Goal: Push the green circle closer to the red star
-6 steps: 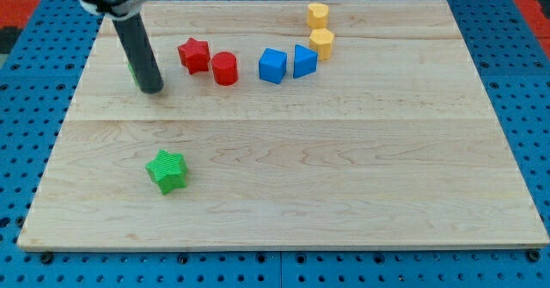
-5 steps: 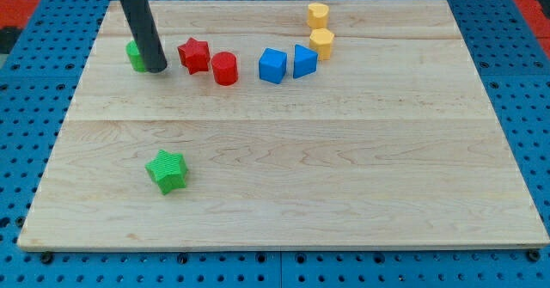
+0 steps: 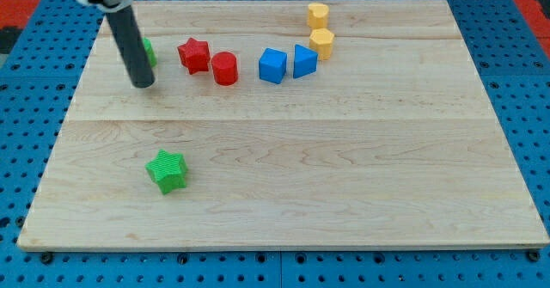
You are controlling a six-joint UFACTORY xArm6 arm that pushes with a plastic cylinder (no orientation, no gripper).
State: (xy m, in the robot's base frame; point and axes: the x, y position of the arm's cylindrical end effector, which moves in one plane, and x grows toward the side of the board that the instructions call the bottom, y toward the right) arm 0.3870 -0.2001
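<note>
The green circle point(image 3: 149, 52) sits near the view's top left, mostly hidden behind my rod. The red star point(image 3: 194, 55) lies a short way to its right, apart from it. My tip point(image 3: 143, 84) rests on the board just below the green circle, to the left of and below the red star.
A red cylinder point(image 3: 225, 68) sits right of the star. A blue cube point(image 3: 272, 65) and a blue triangle point(image 3: 304, 61) follow, then two yellow blocks point(image 3: 321, 41) point(image 3: 318, 15) at the top. A green star point(image 3: 166, 170) lies at lower left. The wooden board point(image 3: 344, 168) ends near all frame edges.
My tip moved up beside the green circle, then back down and left. The green circle now shows slightly further right, nearer the red star.
</note>
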